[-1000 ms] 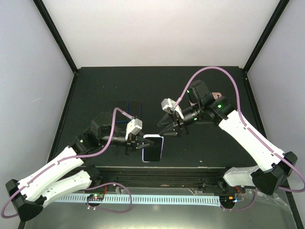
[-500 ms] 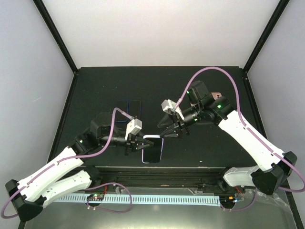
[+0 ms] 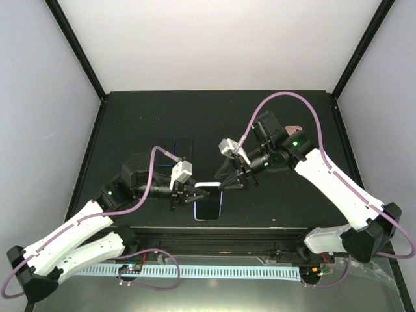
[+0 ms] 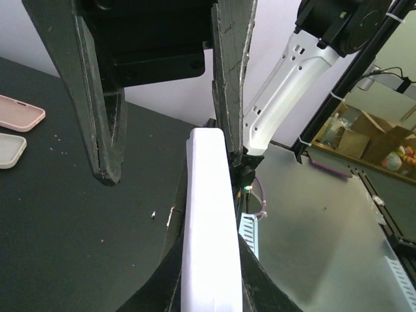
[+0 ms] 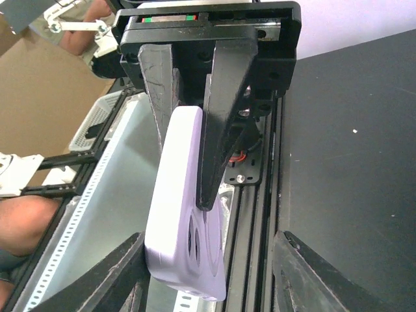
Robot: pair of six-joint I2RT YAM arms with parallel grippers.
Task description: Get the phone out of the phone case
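Note:
The phone in its pale lavender case point(image 3: 208, 201) is held off the table near the front edge. My left gripper point(image 3: 190, 195) is shut on its left side; in the left wrist view point(image 4: 209, 273) the case point(image 4: 208, 214) stands edge-on between the jaws. My right gripper point(image 3: 229, 182) is open at the phone's far right corner. In the right wrist view point(image 5: 208, 260) its fingers straddle the case point(image 5: 175, 214), whose camera cut-outs face the lens, and the near-left finger point(image 5: 117, 273) sits against the case corner. The right gripper's fingers also show in the left wrist view point(image 4: 172, 166).
A pink case point(image 3: 296, 129) lies at the back right of the black table. A dark case with a blue rim point(image 3: 179, 148) lies behind my left arm. The pink case point(image 4: 19, 112) and a grey one point(image 4: 10, 149) show at the left in the left wrist view. A metal rail point(image 3: 214, 234) runs along the front.
My right gripper has moved a little down and left, closing in on the phone's far end. My left gripper and the phone have stayed put.

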